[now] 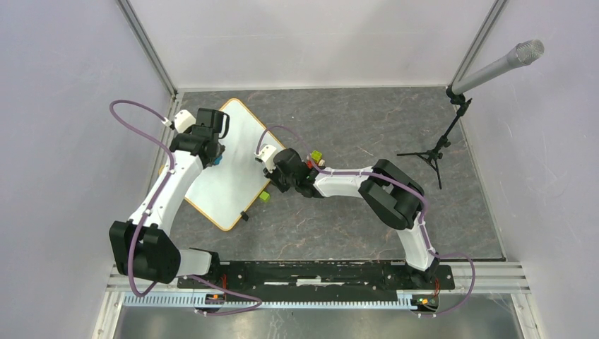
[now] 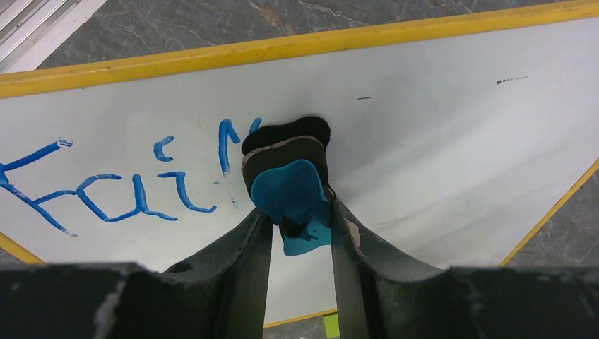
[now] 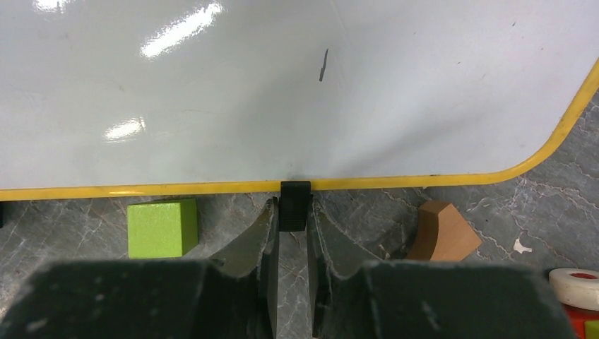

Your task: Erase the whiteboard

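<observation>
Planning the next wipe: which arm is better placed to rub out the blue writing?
Left. The left pincer holds the eraser against the whiteboard beside the writing; the right pincer only grips a black clip at its rim.

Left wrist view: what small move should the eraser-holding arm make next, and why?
Probably slide the left gripper and its eraser sideways along the whiteboard onto the blue writing. The eraser sits at the writing's right end in this view, the letters beside it are unwiped, and the right gripper clamps the black clip, apparently steadying the board.
</observation>
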You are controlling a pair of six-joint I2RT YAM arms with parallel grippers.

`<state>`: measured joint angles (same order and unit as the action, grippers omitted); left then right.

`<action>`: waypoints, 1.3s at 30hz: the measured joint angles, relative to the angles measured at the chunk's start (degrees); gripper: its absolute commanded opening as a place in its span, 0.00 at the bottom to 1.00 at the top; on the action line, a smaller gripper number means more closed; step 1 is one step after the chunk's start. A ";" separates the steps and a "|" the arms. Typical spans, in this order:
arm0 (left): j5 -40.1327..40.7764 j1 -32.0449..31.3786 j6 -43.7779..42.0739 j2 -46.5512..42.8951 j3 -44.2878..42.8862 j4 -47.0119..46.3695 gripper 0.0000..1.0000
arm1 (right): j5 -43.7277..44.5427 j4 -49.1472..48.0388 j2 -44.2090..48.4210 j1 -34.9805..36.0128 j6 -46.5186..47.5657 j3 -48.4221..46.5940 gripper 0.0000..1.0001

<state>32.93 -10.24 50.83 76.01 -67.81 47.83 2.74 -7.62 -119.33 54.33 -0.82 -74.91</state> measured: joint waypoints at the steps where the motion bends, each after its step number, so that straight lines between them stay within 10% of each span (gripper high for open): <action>1: 0.07 0.04 -0.02 -0.02 0.00 0.00 0.40 | -0.02 0.00 -0.04 0.00 0.00 -0.04 0.00; 25: 1.31 14.93 -8.39 -13.55 5.11 0.35 0.26 | -0.76 1.05 -1.95 -0.90 -1.95 -2.97 0.00; 39: -0.44 5.68 -10.56 -0.11 -2.60 -0.04 0.25 | -1.70 1.70 -2.25 -1.09 -2.40 -3.67 0.00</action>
<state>32.49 -4.56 40.27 75.90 -70.41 47.79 1.04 -5.91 -121.58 53.23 -3.22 -78.59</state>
